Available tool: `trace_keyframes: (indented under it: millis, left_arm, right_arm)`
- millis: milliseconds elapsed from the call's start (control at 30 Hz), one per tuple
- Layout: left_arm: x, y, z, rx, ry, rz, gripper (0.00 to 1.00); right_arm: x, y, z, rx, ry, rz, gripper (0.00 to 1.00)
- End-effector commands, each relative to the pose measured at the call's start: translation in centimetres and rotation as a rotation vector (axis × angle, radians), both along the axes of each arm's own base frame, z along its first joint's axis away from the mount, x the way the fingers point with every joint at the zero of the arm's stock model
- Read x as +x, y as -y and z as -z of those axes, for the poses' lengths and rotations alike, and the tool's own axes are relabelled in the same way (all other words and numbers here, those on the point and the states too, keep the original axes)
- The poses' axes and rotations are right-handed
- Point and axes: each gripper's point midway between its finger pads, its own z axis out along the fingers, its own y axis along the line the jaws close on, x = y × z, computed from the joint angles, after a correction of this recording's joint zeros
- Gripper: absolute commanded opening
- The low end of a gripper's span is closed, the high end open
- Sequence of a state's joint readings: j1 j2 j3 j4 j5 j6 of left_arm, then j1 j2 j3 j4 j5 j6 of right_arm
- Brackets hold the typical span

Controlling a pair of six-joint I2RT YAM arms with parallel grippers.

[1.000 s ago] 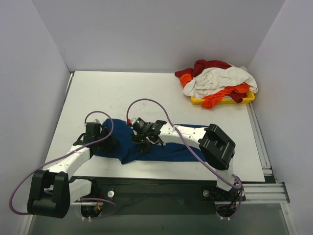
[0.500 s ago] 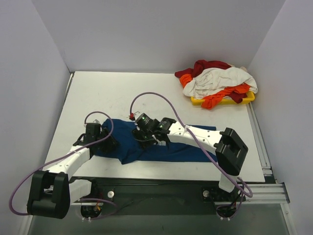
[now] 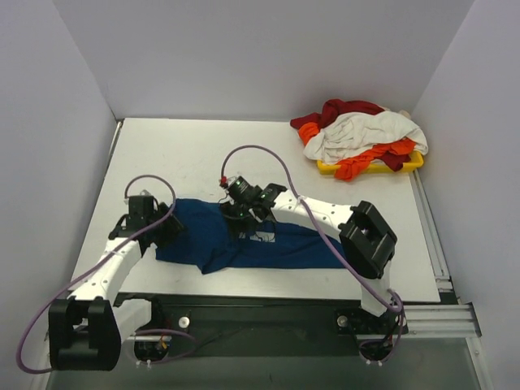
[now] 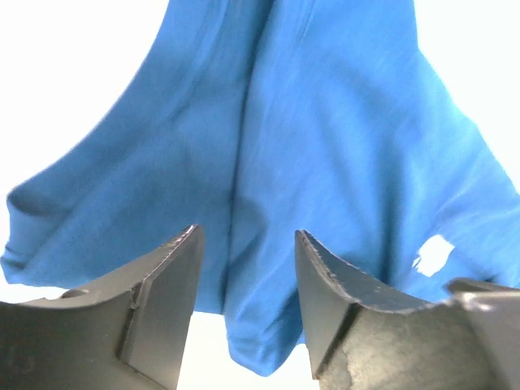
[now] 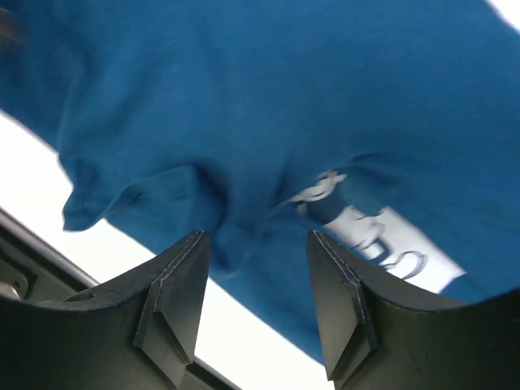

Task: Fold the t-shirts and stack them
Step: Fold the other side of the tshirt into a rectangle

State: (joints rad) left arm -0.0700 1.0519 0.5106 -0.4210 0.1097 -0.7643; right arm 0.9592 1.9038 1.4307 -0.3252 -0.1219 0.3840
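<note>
Blue shirt (image 3: 207, 240) lies rumpled along the near edge of the desk (image 3: 179, 154), not yet folded. Left pincer (image 4: 246, 236) and right pincer (image 5: 256, 236) hover over it, jaws apart, empty. Other shirts (image 3: 361, 130) sit heaped on the yellow tray (image 3: 325, 168), far right; nothing is stacked.

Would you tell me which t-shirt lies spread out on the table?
The dark blue t-shirt, lying flat; the red, white and orange shirts are heaped on the yellow tray.
</note>
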Motion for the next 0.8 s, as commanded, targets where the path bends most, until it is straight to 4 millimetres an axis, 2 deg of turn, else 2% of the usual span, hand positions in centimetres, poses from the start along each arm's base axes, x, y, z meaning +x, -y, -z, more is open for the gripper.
trace_keyframes:
  millis: [0,67,133,167,233,300,333,400,600,767]
  left_arm:
    - [3.9,-1.7,-3.9,0.029,0.112,-0.019,0.62]
    - [5.8,-3.2,-4.7,0.044,0.132,-0.046,0.64]
    - [7.3,-3.7,-4.4,0.058,0.133,-0.047,0.66]
    - [8.4,-3.8,-5.1,0.061,0.157,-0.043,0.66]
    - [9.8,-3.9,-4.1,0.061,0.141,-0.034,0.66]
    - [11.1,-4.0,-4.1,0.061,0.144,-0.035,0.66]
    - [11.7,-4.1,-3.3,0.060,0.130,-0.035,0.66]
    - [13.1,-4.2,-3.6,0.059,0.152,-0.037,0.66]
    - [15.9,-4.4,-2.8,0.058,0.153,-0.041,0.63]
    - [16.9,-4.2,-1.7,0.040,0.139,-0.045,0.60]
  right_arm:
    - [1.9,0.1,-0.9,0.059,-0.037,0.061,0.52]
    - [2.8,0.4,-0.7,0.081,-0.050,0.087,0.52]
    - [3.0,0.4,-0.4,0.089,-0.068,0.092,0.53]
    - [3.2,0.4,-0.3,0.089,-0.065,0.096,0.53]
    - [3.6,0.6,-0.1,0.084,-0.069,0.110,0.53]
    - [3.9,1.0,0.3,0.076,-0.076,0.126,0.53]
    - [3.9,1.1,0.4,0.075,-0.077,0.129,0.53]
    - [4.1,1.7,0.6,0.069,-0.080,0.141,0.53]
    - [4.4,3.2,0.8,0.058,-0.081,0.168,0.53]
    - [4.5,4.2,1.0,0.049,-0.086,0.192,0.53]
